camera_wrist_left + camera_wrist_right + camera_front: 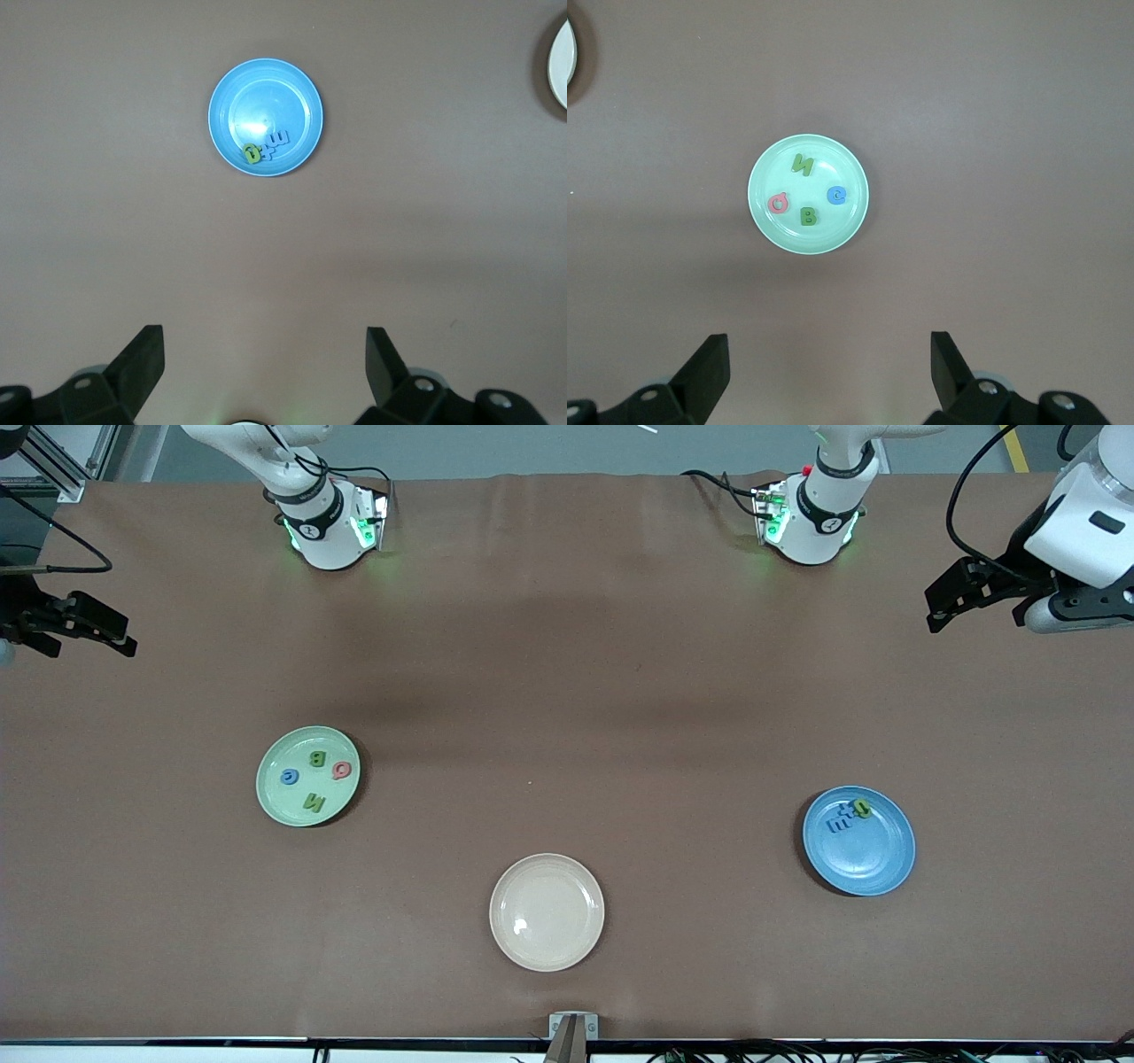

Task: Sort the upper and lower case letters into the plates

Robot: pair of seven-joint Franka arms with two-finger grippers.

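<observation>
The pale green plate (276,755) (842,226) holds a green B (316,759), a red letter (342,770), a blue letter (290,778) and a green N (314,803). Toward the left arm's end, the blue plate (873,861) (266,93) holds blue letters (837,824) (276,142) and a green one (861,808) (253,153), bunched at its rim. My left gripper (941,607) (264,354) hangs open and empty at its end of the table. My right gripper (120,636) (829,354) is likewise open and empty at the right arm's end.
A beige plate (547,911) with nothing in it lies nearest the front camera, between the two coloured plates. The brown table cover (567,691) stretches bare between the plates and the arm bases.
</observation>
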